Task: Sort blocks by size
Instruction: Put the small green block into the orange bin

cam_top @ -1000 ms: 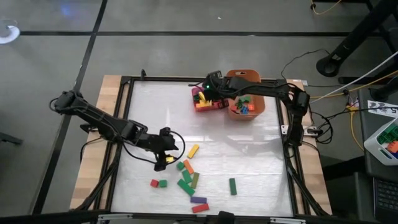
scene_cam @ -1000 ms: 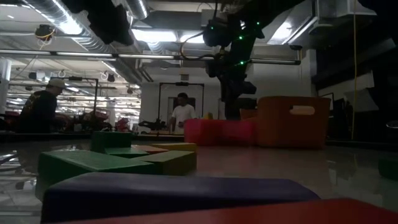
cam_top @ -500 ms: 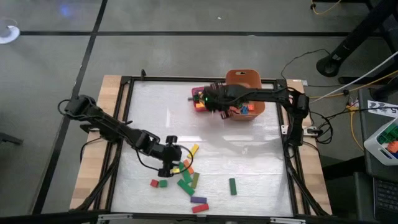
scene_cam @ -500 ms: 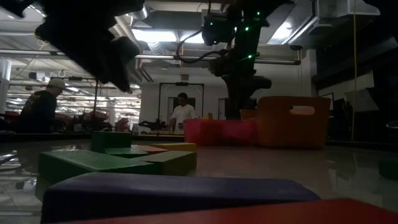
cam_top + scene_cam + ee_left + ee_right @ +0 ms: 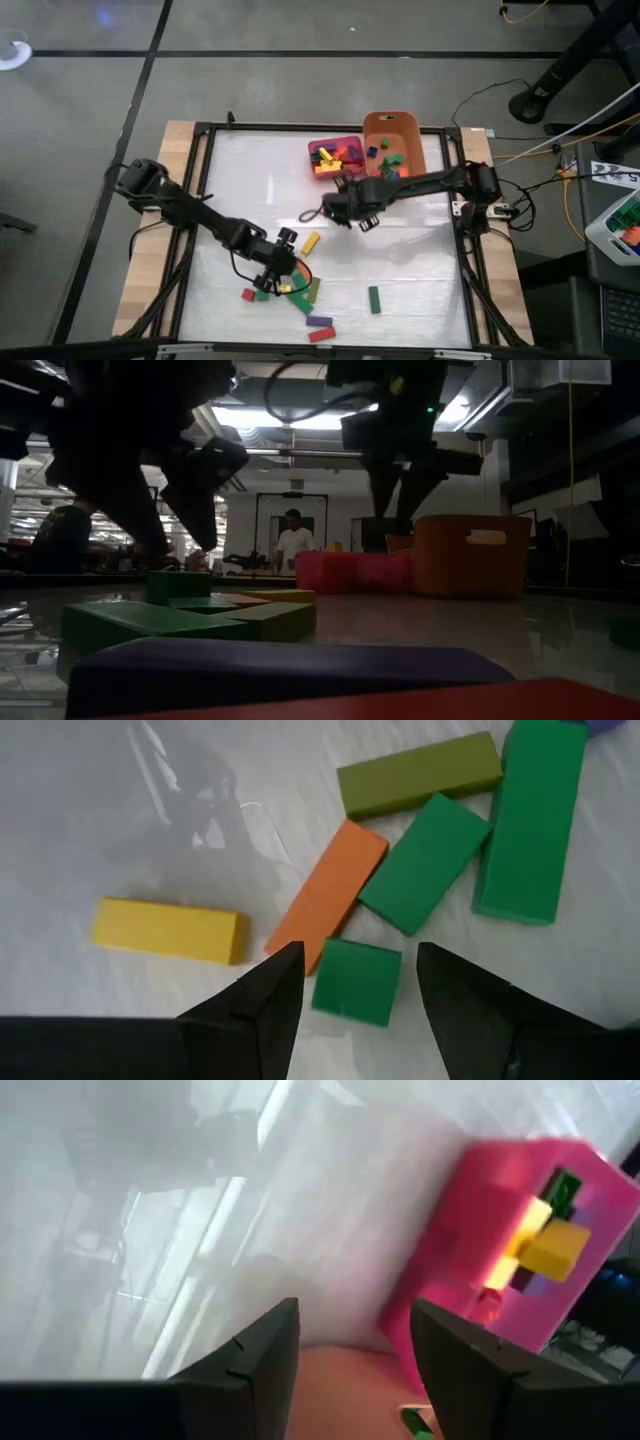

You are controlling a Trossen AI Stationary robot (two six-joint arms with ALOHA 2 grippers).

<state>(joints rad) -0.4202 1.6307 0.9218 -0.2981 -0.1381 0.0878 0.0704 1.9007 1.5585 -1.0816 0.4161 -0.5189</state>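
Sorting well underway, not finished. Pink tray (image 5: pixel 322 147) at far side of desk (image 5: pixel 400 250) already loaded with several blocks, yellow, red and green among them. Orange tub (image 5: pixel 410 128) just beside it also holding a handful, green and blue visible. Which size goes where: not clear from above.

Still loose on near side of desk: yellow bar (image 5: pixel 311 242) lying alone, cluster of green, olive and orange bars (image 5: pixel 303 291) close to it, red cube (image 5: pixel 247 295), single green bar (image 5: pixel 374 299) apart to the right, purple bar (image 5: pixel 320 321) and red bar (image 5: pixel 322 335) at near edge. Roughly ten pieces left.

Left claw (image 5: pixel 276 274) down over the loose cluster, jaws spread, nothing between them; in wrist view small green cube (image 5: pixel 356 980) sits right in the gap, orange bar (image 5: pixel 326 894) touching it. Likely next pick.

Right claw (image 5: pixel 340 212) over bare desk, between containers and the loose pile, fingers parted and empty; pink tray seen past it in wrist view.
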